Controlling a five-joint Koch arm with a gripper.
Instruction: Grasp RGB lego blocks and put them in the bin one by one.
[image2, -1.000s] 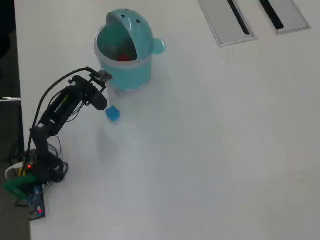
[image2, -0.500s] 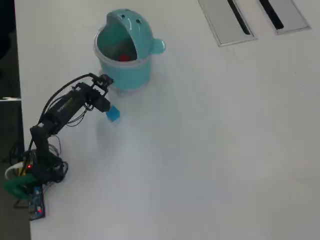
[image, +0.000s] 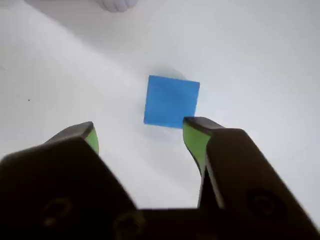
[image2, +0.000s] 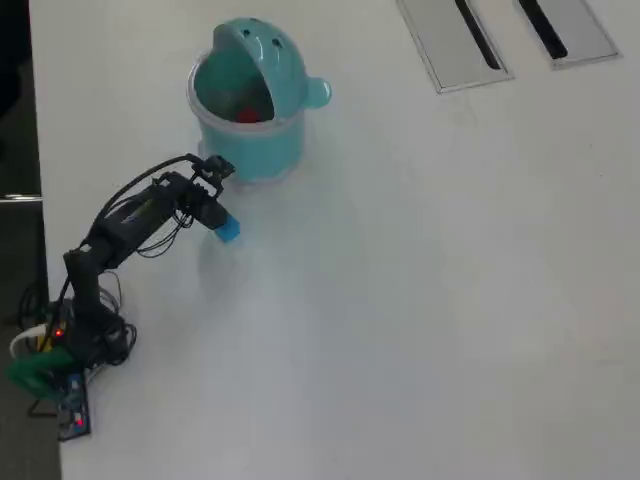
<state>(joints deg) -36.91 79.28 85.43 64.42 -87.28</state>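
Observation:
A blue lego block (image: 171, 101) lies flat on the white table, just ahead of my open gripper (image: 140, 131). Its green-padded right fingertip (image: 194, 136) overlaps the block's near right corner; the left fingertip (image: 90, 136) stands well to the left. Nothing is between the jaws. Seen from overhead, the gripper (image2: 214, 218) sits right at the blue block (image2: 229, 232), below the teal bin (image2: 250, 145). The bin's lid is open and a red block (image2: 247, 114) lies inside. No yellow-green block shows in either view.
Two grey slotted panels (image2: 455, 45) (image2: 563, 30) lie at the table's far right top. The table's left edge runs beside the arm's base (image2: 70, 345), where cables and a green clamp (image2: 35, 372) sit.
The arm has stretched out and lowered toward the blue block, bringing the gripper from left of it to right at it. The block and the bin have not moved.

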